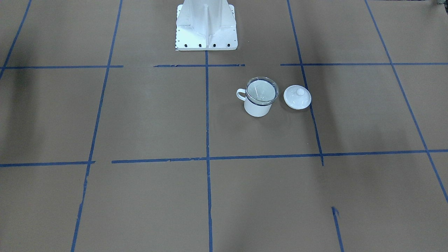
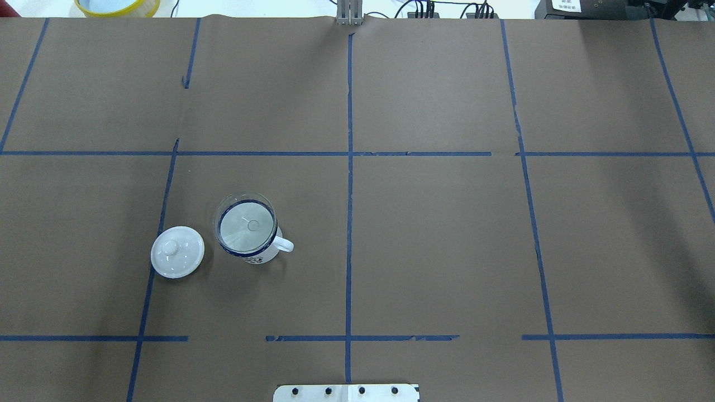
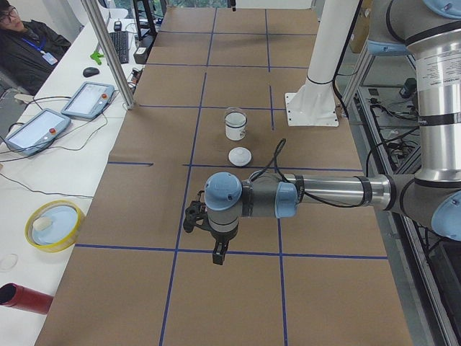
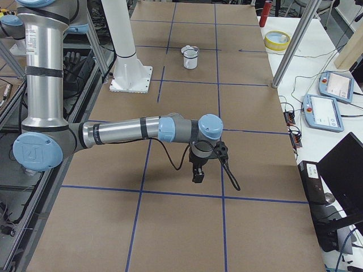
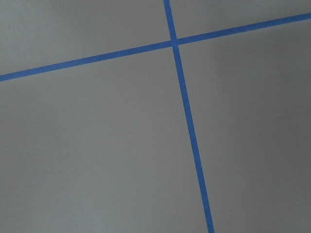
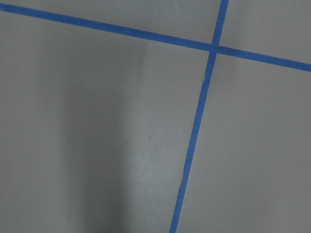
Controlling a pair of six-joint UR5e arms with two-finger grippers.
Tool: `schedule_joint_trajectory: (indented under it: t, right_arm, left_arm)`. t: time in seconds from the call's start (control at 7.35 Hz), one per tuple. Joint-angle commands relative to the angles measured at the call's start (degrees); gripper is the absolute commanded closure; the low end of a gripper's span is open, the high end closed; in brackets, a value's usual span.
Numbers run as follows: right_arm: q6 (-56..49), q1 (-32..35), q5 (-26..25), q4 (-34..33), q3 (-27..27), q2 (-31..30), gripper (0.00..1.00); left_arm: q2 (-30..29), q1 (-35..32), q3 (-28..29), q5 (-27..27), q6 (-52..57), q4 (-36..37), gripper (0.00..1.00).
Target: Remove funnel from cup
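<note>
Plainly, the funnel (image 1: 262, 90) sits in the cup (image 1: 257, 109); the left gripper (image 3: 216, 255) and right gripper (image 4: 197, 175) hang well apart from it, and I cannot tell how their jaws stand.

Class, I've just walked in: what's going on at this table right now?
Nothing is being handled yet. The funnel sits in the cup, with a lid beside it on the table. The left gripper and right gripper hang over the table, away from the cup; whether they are open or shut cannot be told.
</note>
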Motion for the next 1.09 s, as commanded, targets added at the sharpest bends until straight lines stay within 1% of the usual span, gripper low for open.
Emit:
schedule_joint_trajectory:
  t: [0.0,0.41,0.54,0.68,0.82,0.95]
  right_arm:
    - [0.0,0.0,0.0,0.01,-0.06,-0.02,0.0]
    - [0.0,0.0,0.0,0.01,0.02,-0.02,0.0]
    - [0.0,0.0,0.0,0.01,0.02,-0.02,0.0]
    - [0.0,0.0,0.0,0.01,0.02,-0.02,0.0]
    - [0.0,0.0,0.0,0.01,0.02,-0.02,0.0]
    - [0.0,0.0,0.0,0.01,-0.06,-0.02,0.0]
  left_arm:
    - [-0.04,0.17,0.03,0.17,0.26,0.0,0.0]
    - [-0.04,0.17,-0.58,-0.01,0.44,-0.09,0.0]
    - [-0.48,0.44,-2.94,-0.44,0.35,-0.53,0.0]
    - [-4.05,0.88,-4.0,-1.84,-0.17,-1.58,0.0]
    - [-9.48,1.14,-3.41,-1.94,-0.26,-1.33,0.0]
    - [-12.06,1.23,-2.96,-1.77,-0.17,-2.37,0.0]
